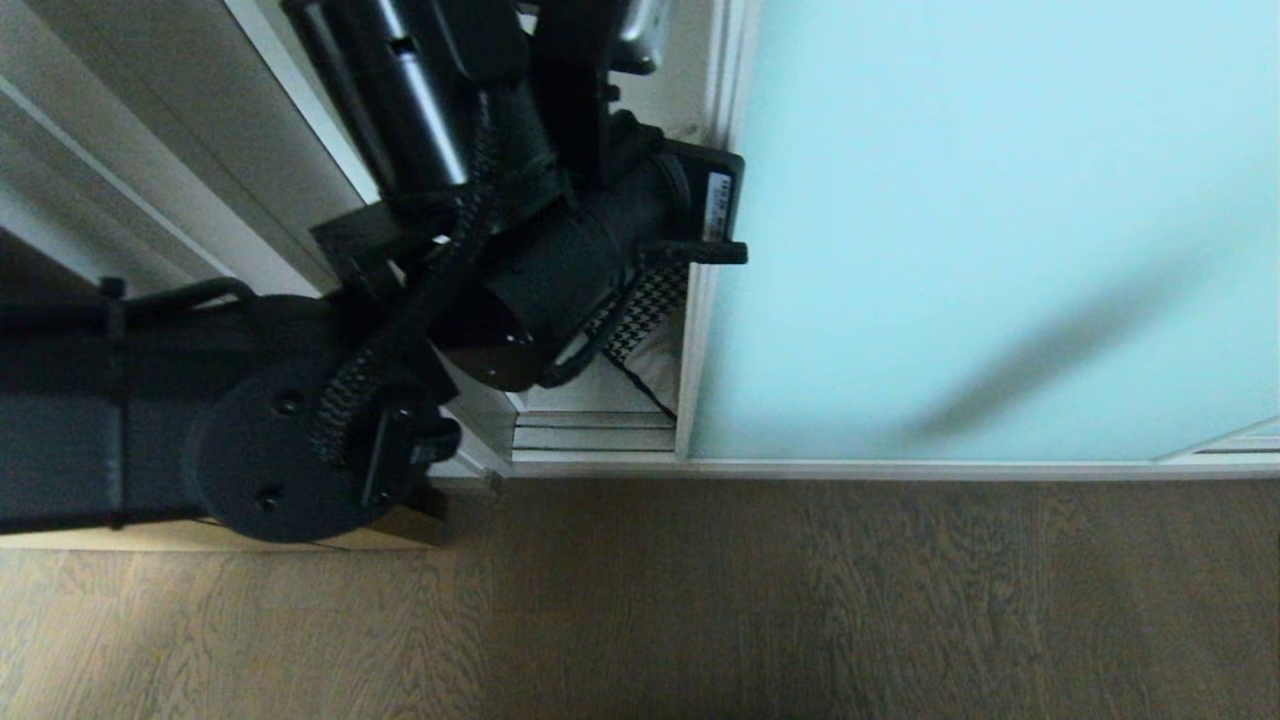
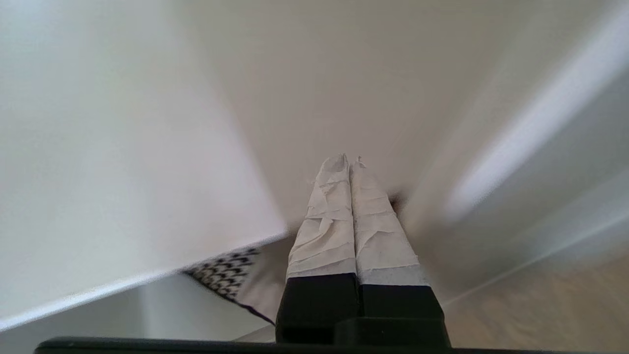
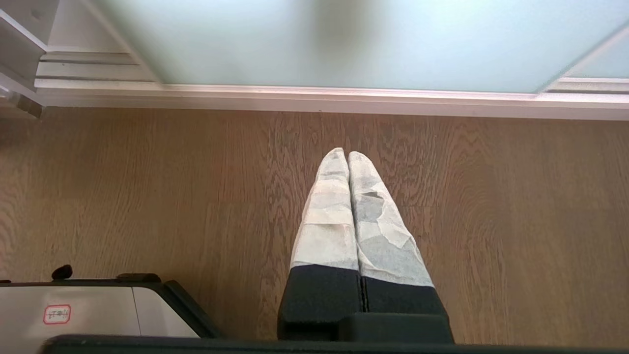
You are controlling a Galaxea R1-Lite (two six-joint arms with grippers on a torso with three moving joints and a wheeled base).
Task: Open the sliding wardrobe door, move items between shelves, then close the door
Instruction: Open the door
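Note:
The sliding wardrobe door, pale aqua frosted glass in a slim white frame, fills the right of the head view and stands slid a little aside. In the narrow gap at its left edge shows the houndstooth and cream cushion. My left arm reaches into that gap. In the left wrist view the left gripper is shut and empty, its taped tips close to a white inner wall. The cushion's corner peeks past the edge of a white shelf board. My right gripper hangs shut over the floor.
Wood-grain floor runs along the front of the wardrobe. The white bottom track lies across the gap. White wall panels rise to the left of the opening. My own base shows beside the right gripper.

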